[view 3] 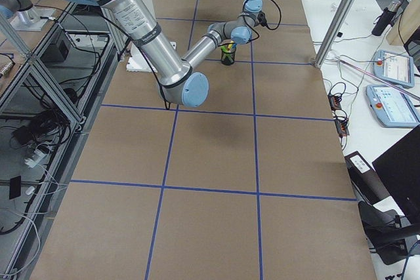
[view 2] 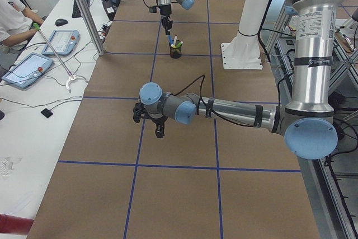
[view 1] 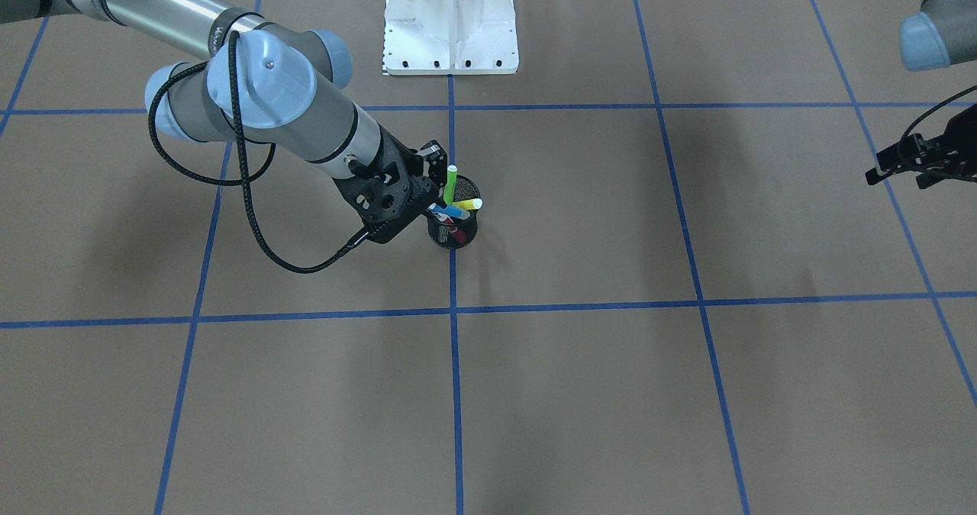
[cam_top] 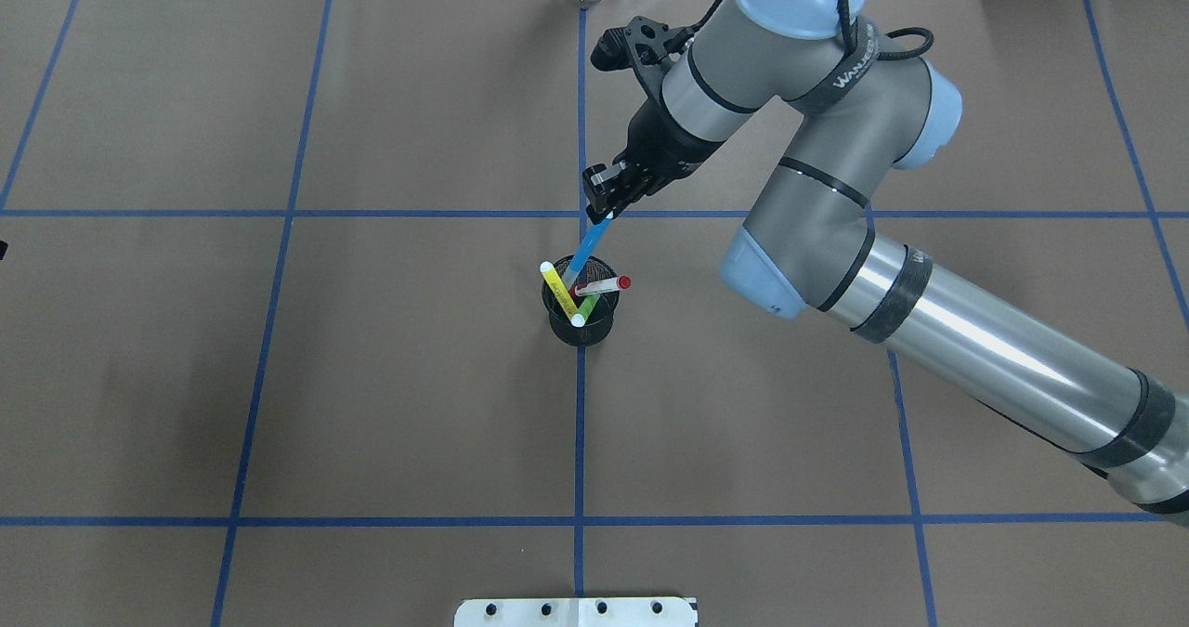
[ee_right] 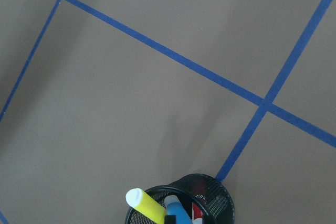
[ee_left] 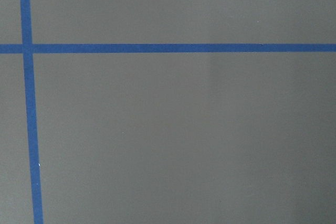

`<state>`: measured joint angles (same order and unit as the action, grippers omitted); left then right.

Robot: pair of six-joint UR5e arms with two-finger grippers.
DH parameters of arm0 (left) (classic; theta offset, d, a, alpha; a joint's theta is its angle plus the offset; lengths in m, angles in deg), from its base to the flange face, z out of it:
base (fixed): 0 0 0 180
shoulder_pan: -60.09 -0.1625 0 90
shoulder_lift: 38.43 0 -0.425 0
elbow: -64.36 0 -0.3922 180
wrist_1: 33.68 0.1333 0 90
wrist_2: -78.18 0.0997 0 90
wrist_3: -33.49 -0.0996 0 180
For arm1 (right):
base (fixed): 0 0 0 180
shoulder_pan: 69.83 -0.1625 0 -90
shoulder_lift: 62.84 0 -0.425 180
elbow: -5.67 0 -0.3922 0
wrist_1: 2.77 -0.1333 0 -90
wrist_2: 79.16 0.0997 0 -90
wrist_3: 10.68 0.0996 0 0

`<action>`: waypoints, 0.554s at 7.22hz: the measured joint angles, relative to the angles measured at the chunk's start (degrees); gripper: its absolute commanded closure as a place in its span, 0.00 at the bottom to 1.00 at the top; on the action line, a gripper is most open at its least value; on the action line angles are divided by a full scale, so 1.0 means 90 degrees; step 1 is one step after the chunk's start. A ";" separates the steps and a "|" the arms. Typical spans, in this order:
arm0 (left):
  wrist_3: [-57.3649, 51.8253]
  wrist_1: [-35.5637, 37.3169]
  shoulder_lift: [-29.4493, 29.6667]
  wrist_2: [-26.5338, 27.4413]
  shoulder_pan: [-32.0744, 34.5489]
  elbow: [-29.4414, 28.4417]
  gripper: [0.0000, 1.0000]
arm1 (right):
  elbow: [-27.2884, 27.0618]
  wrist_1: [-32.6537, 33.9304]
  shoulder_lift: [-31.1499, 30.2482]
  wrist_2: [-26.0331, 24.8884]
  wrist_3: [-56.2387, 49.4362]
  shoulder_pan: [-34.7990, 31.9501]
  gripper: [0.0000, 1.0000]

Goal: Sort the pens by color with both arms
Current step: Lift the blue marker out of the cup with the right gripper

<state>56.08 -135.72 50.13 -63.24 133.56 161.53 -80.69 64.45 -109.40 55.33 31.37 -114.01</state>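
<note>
My right gripper (cam_top: 604, 205) is clamped on the top end of the blue pen (cam_top: 583, 251). This pen leans in the cup (cam_top: 600, 330) with the green pen (cam_top: 587, 308), yellow pen (cam_top: 557, 287) and red-ended pen (cam_top: 602, 285). My left gripper (view 1: 894, 167) is well apart from them. It is wide open.

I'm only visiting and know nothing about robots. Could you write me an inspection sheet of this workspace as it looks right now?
Surface: brown table marked with a blue tape grid.
Job's things: blue pen, yellow pen, green pen and white pen with red ends, all tilted in one black mesh cup; none sorted yet.
Clutter: nothing seen.
Grippers: right tool shut on the blue pen's upper end. Left tool hangs far from the cup; wide open.
Cables: black cable loops loosely off the right arm.
Surroundings: white pedestal base; seated person and touchscreen pendants beside the table.
</note>
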 measured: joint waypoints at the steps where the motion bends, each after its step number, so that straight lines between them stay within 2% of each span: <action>1: 0.0000 0.0000 0.0009 0.0000 0.0000 -0.0008 0.01 | -0.0162 0.0065 0.0002 0.0068 0.0090 -0.0209 1.00; 3: 0.0000 0.0000 0.0014 0.0000 0.0000 -0.0010 0.01 | -0.0471 0.0061 -0.0021 -0.0050 0.0679 -0.0620 1.00; 4: 0.0000 0.0000 0.0017 0.0000 0.0000 0.0000 0.01 | -0.0541 0.0032 -0.0060 -0.0395 0.1042 -0.0736 1.00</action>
<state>56.08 -135.72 50.28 -63.24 133.56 161.53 -85.57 64.73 -109.94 51.78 40.75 -120.64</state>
